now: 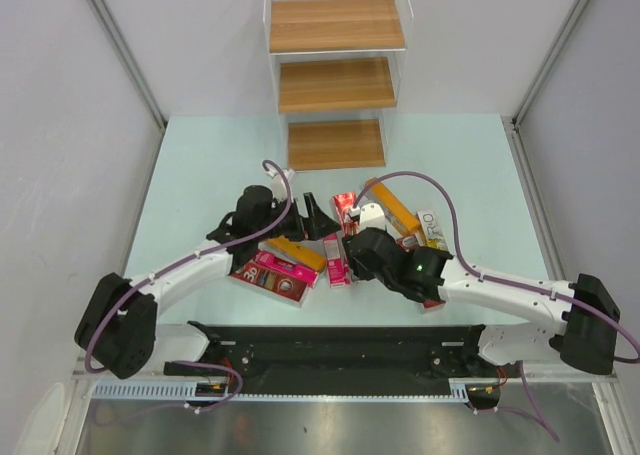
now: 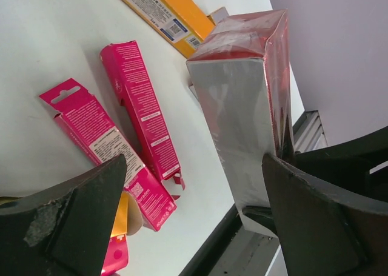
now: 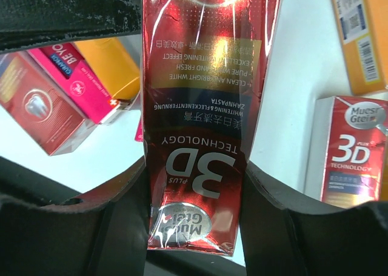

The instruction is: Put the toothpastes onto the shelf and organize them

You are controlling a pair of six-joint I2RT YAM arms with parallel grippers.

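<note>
**Top view:** The stepped three-tier shelf of light wooden boards and clear acrylic walls point(image 1: 335, 83) stands at 12 o'clock on the pale green desk point(image 1: 190, 165). All the toothpastes lie well apart from it, around the desk's centre. There the right pincer point(image 1: 348, 213) is clenched on a glossy dark red toothpaste carton point(image 1: 345, 199). The left pincer point(image 1: 318, 218) is spread wide just at that carton's 9 o'clock. At 7 o'clock of the pair, a wide dark red carton marked "3D" point(image 1: 262, 277), a bright pink carton point(image 1: 285, 266) and an orange carton point(image 1: 297, 251) overlap in a heap. A slim pink carton point(image 1: 337, 266) lies at 6 o'clock. A long orange-yellow carton point(image 1: 396, 206) lies at 3 o'clock, with a white-faced carton point(image 1: 432, 229) just beyond it.

**Left wrist view:** The left pincer's black fingers point(image 2: 73, 227) stand released at 7 and 4 o'clock. The glossy dark red toothpaste carton rises tilted between them, its silver side facing the lens and close to the right-hand finger. Whether it touches that finger cannot be told. Two slim pink cartons lie side by side on the desk at 9 o'clock. The long orange-yellow carton runs across 12 o'clock.

**Right wrist view:** The right pincer's fingers point(image 3: 91, 221) press both sides of the glossy dark red toothpaste carton, whose "3D" lettering reads upside down. A second red "3D" carton point(image 3: 348, 151) rests at 3 o'clock. The heap of red, pink and orange cartons sits at 9 o'clock.
</note>
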